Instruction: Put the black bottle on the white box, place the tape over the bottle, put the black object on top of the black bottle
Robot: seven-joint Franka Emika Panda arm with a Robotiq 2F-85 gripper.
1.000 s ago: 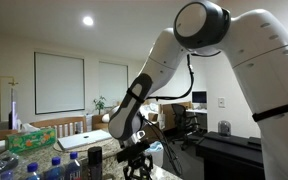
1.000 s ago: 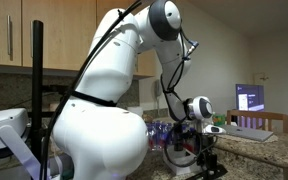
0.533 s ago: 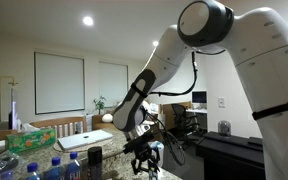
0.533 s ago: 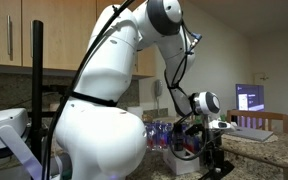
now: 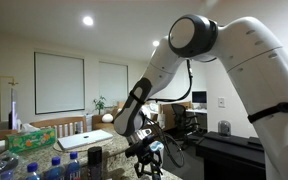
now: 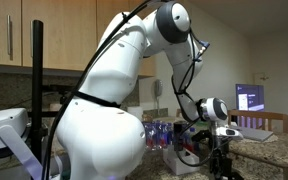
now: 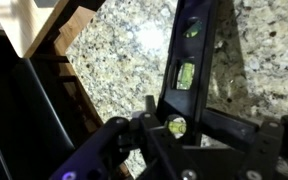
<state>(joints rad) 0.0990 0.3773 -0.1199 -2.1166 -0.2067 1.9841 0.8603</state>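
The gripper (image 5: 145, 166), at lower middle, pinches the long black object (image 7: 187, 60), which points from bottom middle to top right. The little black bottle (image 5: 94, 157) stands upright at lower left. The gripper has slid slightly right since before.

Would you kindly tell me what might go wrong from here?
The gripper holds the long black level with much of its length jutting out, so it may twist in the grip. The black bottle is narrow and upright; a swinging level could knock it over, or slide off its top.
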